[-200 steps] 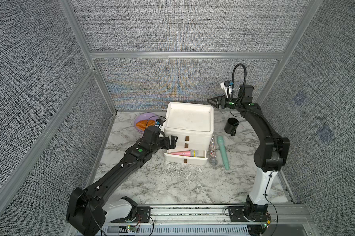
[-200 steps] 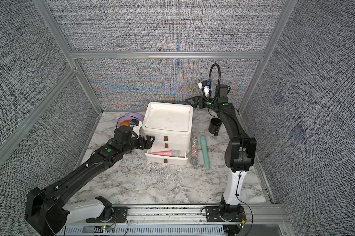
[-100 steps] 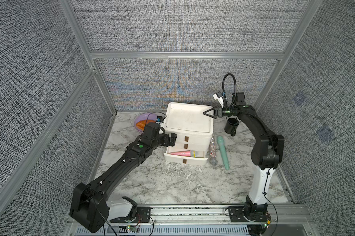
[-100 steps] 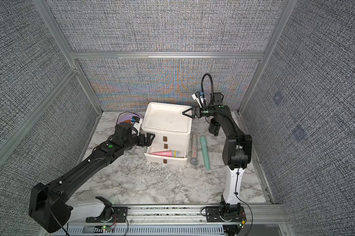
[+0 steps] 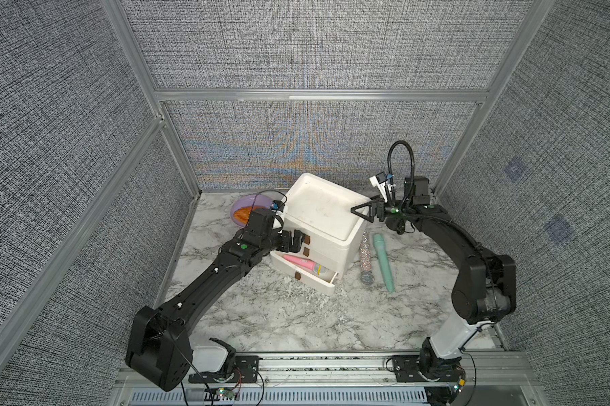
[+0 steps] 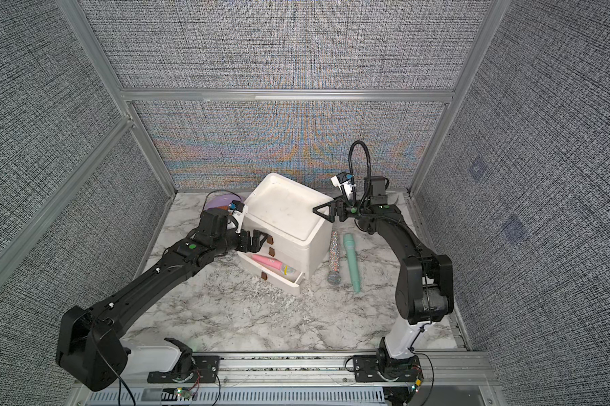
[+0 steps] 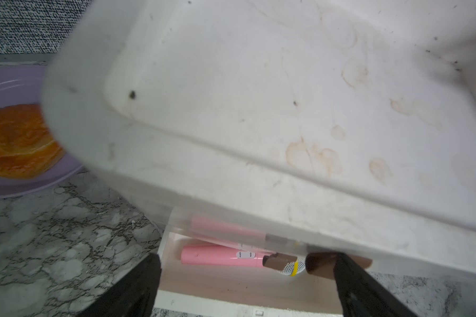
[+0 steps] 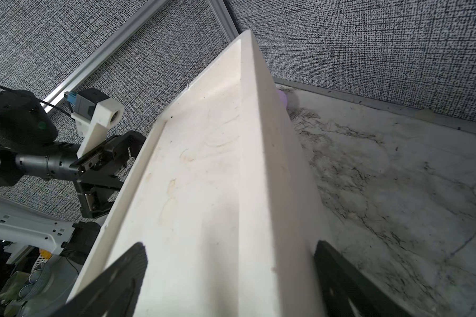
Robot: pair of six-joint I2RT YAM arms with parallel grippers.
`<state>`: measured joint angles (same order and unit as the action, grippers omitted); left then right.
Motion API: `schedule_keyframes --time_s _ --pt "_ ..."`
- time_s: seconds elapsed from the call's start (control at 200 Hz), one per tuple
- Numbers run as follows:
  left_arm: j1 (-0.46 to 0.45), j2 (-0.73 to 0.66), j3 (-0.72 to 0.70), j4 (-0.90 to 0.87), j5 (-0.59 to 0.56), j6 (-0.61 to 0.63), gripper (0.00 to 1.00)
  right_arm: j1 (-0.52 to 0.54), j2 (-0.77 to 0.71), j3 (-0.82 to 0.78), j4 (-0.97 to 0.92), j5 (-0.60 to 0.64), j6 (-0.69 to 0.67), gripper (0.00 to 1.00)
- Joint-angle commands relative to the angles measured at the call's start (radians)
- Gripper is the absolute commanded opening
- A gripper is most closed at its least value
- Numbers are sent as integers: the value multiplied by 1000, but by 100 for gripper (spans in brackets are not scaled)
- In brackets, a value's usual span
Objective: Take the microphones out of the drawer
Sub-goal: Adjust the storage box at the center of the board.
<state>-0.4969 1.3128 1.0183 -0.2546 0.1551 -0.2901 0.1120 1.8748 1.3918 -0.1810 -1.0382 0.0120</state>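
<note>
Pink plastic forms the handle of the mic (image 5: 301,264), a slim stick ending in a white mesh head with a yellow ring just behind it. In the left wrist view a small white oval label (image 7: 245,254) on the handle carries tiny dark writing that seems to read OFF and ON; no brand can be made out.

The mic lies flat in the open bottom drawer (image 5: 319,283) of a white chest (image 5: 326,214). It sits just below the left tool (image 5: 297,242), handle end nearer that tool and head farther along the drawer.

The left tool is spread wide and grips nothing. It hovers in front of the two upper drawers, whose brown handles (image 5: 306,240) sit right at its fingertips. In its wrist view the two dark fingers (image 7: 138,285) frame the mic, and whether they touch a handle cannot be told.

The right tool (image 5: 361,212) is spread too, at the chest's top edge opposite the left tool. In the right wrist view one finger (image 8: 121,269) hangs over the stained top tray and the other is outside the side wall, with the rim between them. Contact cannot be told.

Below the right tool, on the marble bench (image 5: 296,323), a glitter mic (image 5: 365,256) and a teal mic (image 5: 382,262) lie side by side, just beside the chest. Behind the left tool a purple plate (image 5: 240,205) holds an orange pastry (image 5: 243,214).
</note>
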Motion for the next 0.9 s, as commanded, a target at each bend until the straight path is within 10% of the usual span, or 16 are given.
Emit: schedule_keyframes --time_s 0.0,0.305,0.891 --pt "2 -65 -47 26 -66 -11 100 7 -17 3 1 6 21 96" --pt "4 -293 -437 347 37 -38 91 7 -15 80 19 21 69 96" --pt "-34 -9 -365 507 132 59 81 30 25 131 -37 -4 26 96"
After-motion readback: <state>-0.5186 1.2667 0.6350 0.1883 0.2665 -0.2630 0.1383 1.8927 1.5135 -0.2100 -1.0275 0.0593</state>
